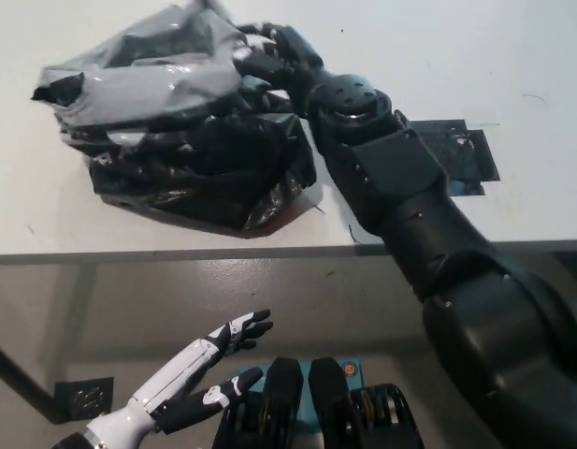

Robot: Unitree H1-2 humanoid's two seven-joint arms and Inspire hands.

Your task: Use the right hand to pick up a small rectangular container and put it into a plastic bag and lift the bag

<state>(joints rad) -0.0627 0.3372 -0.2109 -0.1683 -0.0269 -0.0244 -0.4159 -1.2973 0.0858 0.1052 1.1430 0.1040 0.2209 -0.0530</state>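
One plastic bag [190, 122] lies on the white surface [73, 220], a dark, crumpled heap with a shiny grey fold across its top. Its lower corner reaches close to the surface's front edge, while its upper part spreads toward the far left. The small rectangular container cannot be seen anywhere; whether it sits inside the bag cannot be told through the dark plastic.

One black right hand [265, 61] is at the bag's upper right side, its fingers curled into the bunched plastic there, gripping the bag. The black arm runs from that point diagonally down to the lower right corner of the view, crossing the front edge of the surface and hiding the part of the surface beneath it.

One dark rectangular patch [452, 154] lies flat on the surface toward its right side, just beside the forearm, which covers its left end. A few thin dark marks are scattered on the white top near the right edge.

One white left hand [199, 374] hangs below the surface's front edge, at the lower left, over the floor, with its fingers spread apart and holding nothing.
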